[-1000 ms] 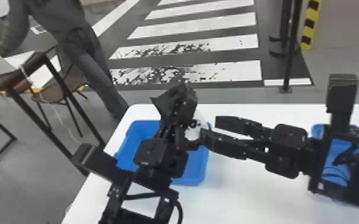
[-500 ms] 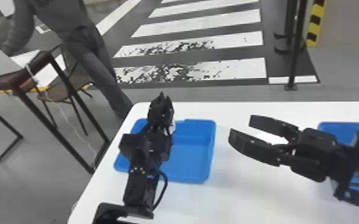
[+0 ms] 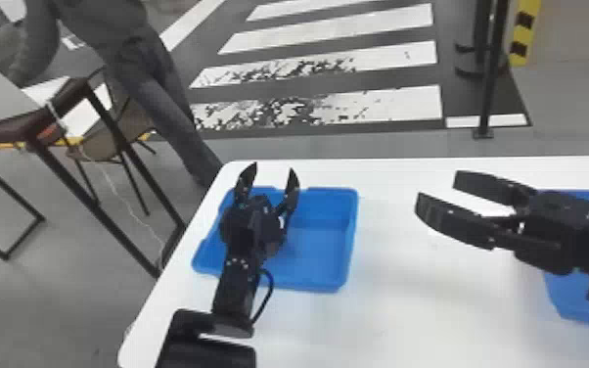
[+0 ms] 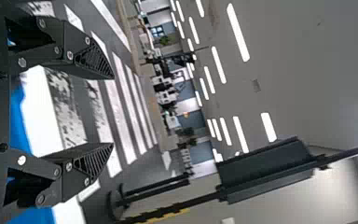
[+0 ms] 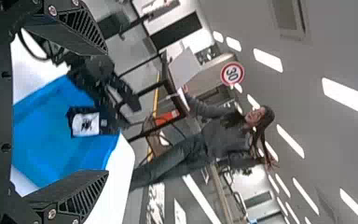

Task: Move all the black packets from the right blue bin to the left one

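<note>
Black packet (image 5: 85, 123), one visible, white label with a dark mark: right wrist view puts it inside the left blue bin (image 3: 320, 240), next to my left gripper (image 3: 270, 171). Can't tell if they touch. In the head view my left arm is in front of that part of the bin.

Left gripper: spread wide, nothing held, over the left part of that bin in the head view, tips by the far rim. Left wrist view (image 4: 112, 111) agrees: fingers well apart, only background between them.

Right gripper (image 3: 436, 191): also wide open, holding nothing, tips pointing at the left bin from the gap between the bins. Its wrist and forearm sit in front of the right blue bin (image 3: 584, 306), partly in frame; I can't tell what's in there.

Both bins on the white surface (image 3: 406, 318), well apart. Striped crossing (image 3: 337, 105) on the floor beyond, black post (image 3: 491, 83) past the surface.
</note>
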Robot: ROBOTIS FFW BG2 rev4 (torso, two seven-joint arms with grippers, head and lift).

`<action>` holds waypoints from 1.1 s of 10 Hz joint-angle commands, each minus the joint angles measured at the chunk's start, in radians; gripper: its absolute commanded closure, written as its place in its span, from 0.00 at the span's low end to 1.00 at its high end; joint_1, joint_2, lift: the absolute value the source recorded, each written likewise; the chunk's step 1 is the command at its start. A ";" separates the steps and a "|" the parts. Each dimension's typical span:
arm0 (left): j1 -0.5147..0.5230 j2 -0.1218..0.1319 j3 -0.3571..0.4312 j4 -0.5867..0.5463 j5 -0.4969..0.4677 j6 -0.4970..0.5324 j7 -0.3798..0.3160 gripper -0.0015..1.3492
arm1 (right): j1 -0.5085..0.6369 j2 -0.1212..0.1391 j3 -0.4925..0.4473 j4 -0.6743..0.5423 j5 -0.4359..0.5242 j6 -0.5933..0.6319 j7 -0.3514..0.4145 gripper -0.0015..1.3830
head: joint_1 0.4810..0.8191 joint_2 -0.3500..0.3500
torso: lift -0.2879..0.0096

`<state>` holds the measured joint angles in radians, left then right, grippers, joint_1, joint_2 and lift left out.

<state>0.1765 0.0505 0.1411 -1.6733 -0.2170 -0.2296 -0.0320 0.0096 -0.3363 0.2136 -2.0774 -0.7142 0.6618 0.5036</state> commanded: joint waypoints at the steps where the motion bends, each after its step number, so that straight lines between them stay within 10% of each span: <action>1: 0.079 -0.011 -0.009 -0.090 0.111 -0.075 -0.012 0.03 | 0.000 0.006 -0.058 0.000 0.084 0.045 -0.014 0.09 | 0.63 0.97 | 0.50; 6: 0.503 -0.003 -0.133 -0.741 0.424 0.104 -0.062 0.07 | -0.017 0.025 -0.216 -0.098 0.351 0.475 -0.181 0.09 | 0.63 0.70 | 0.50; 11: 0.557 0.009 -0.185 -0.797 0.464 0.107 -0.065 0.08 | -0.196 0.017 -0.130 0.049 0.387 0.835 -0.272 0.17 | 0.63 0.47 | 0.50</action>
<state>0.7345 0.0604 -0.0454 -2.4706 0.2472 -0.1212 -0.0966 -0.1579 -0.3166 0.0645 -2.0556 -0.3283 1.4588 0.2311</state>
